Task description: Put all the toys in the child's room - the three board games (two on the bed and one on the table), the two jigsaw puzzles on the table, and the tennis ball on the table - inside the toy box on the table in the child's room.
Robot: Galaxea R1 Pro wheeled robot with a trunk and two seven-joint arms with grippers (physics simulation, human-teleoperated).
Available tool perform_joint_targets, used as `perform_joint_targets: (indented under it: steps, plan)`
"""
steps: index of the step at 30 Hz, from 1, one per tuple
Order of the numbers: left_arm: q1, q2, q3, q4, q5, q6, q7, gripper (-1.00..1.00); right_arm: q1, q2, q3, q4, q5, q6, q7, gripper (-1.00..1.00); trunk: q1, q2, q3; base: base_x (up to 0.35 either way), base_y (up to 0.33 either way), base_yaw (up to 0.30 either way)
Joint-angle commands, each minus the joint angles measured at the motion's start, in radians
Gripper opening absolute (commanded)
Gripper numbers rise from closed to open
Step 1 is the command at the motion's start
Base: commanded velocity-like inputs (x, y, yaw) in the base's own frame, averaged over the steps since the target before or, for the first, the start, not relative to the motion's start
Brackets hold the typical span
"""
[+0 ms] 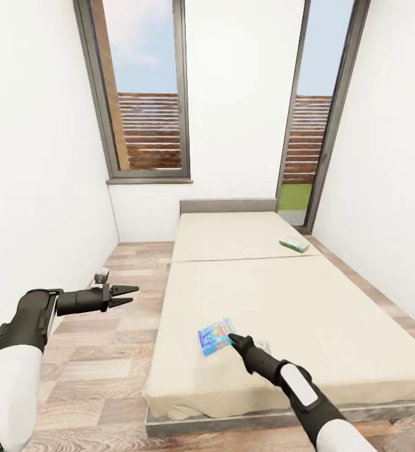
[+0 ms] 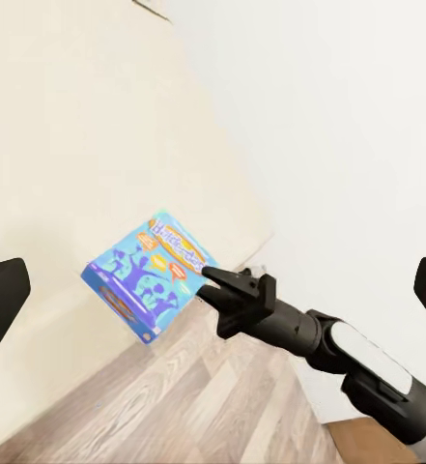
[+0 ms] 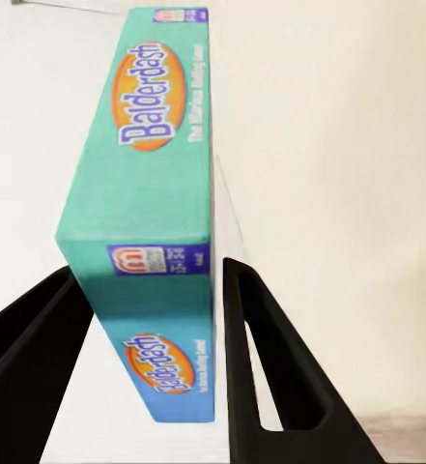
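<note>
The right end effector [image 1: 232, 339] grips the blue board game [image 1: 216, 336] by its edge; in the right wrist view its two fingers [image 3: 270, 377] bracket the teal box side printed "Balderdash". The box is over the near mattress of the bed [image 1: 333, 326]. A second board game [image 1: 294, 243], green and white, lies on the far mattress. The left end effector [image 1: 124, 295] hangs released over the wood-plank floor [image 1: 88, 370], grasping nothing.
</note>
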Motion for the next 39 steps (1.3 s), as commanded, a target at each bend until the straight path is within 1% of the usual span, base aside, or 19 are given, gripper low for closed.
perform_joint_targets:
  steps: [1, 2, 3, 4, 5, 6, 9, 14, 18, 19, 21, 22, 23, 25, 29, 39]
  plan:
    - [-0.001, -0.001, 0.002, -0.001, -0.011, 0.010, -0.009, 1.00, -0.007, -0.025, 0.002, -0.002, 0.029, 0.030, 0.006, -1.00, -0.004, 0.007, 0.002, 0.000, 0.000, 0.000]
    - [-0.001, -0.001, 0.002, -0.001, -0.011, 0.010, -0.009, 1.00, -0.011, -0.050, 0.002, -0.005, 0.052, 0.046, 0.015, -1.00, -0.008, 0.014, 0.005, 0.000, 0.000, 0.000]
    - [-0.001, -0.002, 0.002, -0.001, -0.012, 0.009, -0.009, 1.00, -0.013, -0.073, 0.003, -0.013, 0.066, 0.057, 0.028, -1.00, -0.012, 0.021, 0.008, 0.000, 0.000, 0.000]
    - [-0.001, -0.002, 0.002, -0.001, -0.012, 0.009, -0.009, 1.00, -0.014, -0.083, 0.003, -0.019, 0.071, 0.061, 0.037, -1.00, -0.016, 0.028, 0.012, 0.000, 0.000, 0.000]
    - [-0.001, -0.003, 0.002, -0.001, -0.013, 0.009, -0.009, 1.00, -0.015, -0.100, 0.005, -0.030, 0.080, 0.067, 0.057, -1.00, -0.019, 0.035, 0.015, 0.000, 0.000, 0.000]
    - [-0.001, -0.004, 0.002, -0.001, -0.015, 0.008, -0.009, 1.00, -0.015, -0.111, 0.006, -0.041, 0.087, 0.071, 0.077, -1.00, -0.023, 0.042, 0.018, 0.000, 0.000, 0.000]
    - [-0.001, -0.006, 0.002, -0.001, -0.017, 0.007, -0.009, 1.00, -0.015, -0.126, 0.009, -0.055, 0.096, 0.076, 0.118, -1.00, -0.035, 0.063, 0.027, 0.000, 0.000, 0.000]
    - [-0.001, -0.008, 0.002, -0.001, -0.019, 0.006, -0.009, 1.00, -0.012, -0.134, 0.013, -0.076, 0.105, 0.077, 0.187, -1.00, -0.054, 0.098, 0.043, 0.000, 0.000, 0.000]
    - [0.000, -0.009, 0.002, -0.001, -0.020, 0.006, -0.009, 1.00, -0.012, -0.146, 0.041, -0.100, 0.106, 0.080, 0.222, -1.00, -0.069, 0.126, 0.055, 0.000, 0.000, 0.000]
    - [-0.001, -0.009, 0.002, -0.001, -0.020, 0.006, -0.009, 1.00, -0.011, -0.153, 0.050, -0.102, 0.107, 0.088, 0.239, -1.00, -0.073, 0.133, 0.059, 0.000, 0.000, 0.000]
    - [-0.001, -0.009, 0.002, -0.001, -0.020, 0.006, -0.009, 1.00, -0.007, -0.165, 0.063, -0.109, 0.107, 0.100, 0.299, -1.00, -0.081, 0.147, 0.065, 0.000, 0.000, 0.000]
    - [-0.001, -0.009, 0.002, -0.001, -0.020, 0.006, -0.009, 1.00, -0.006, -0.166, 0.064, -0.112, 0.108, 0.100, 0.314, -1.00, -0.085, 0.154, 0.068, 0.000, 0.000, 0.000]
    - [-0.001, -0.009, 0.002, -0.001, -0.020, 0.006, -0.009, 1.00, -0.003, -0.168, 0.067, -0.122, 0.108, 0.100, 0.352, -1.00, -0.088, 0.161, 0.071, 0.000, 0.000, 0.000]
    - [0.000, -0.009, 0.002, -0.001, -0.020, 0.006, -0.009, 1.00, -0.001, -0.170, 0.068, -0.130, 0.108, 0.098, 0.378, -1.00, -0.096, 0.175, 0.077, 0.000, 0.000, 0.000]
    - [-0.001, -0.009, 0.002, -0.001, -0.020, 0.006, -0.009, 1.00, 0.000, -0.169, 0.069, -0.134, 0.109, 0.096, 0.390, -1.00, -0.111, 0.203, 0.090, 0.000, 0.000, 0.000]
    - [-0.001, -0.007, 0.001, -0.001, -0.020, 0.006, -0.009, 1.00, 0.000, -0.169, 0.067, -0.134, 0.109, 0.093, 0.392, -1.00, -0.150, 0.273, 0.121, 0.000, 0.000, 0.000]
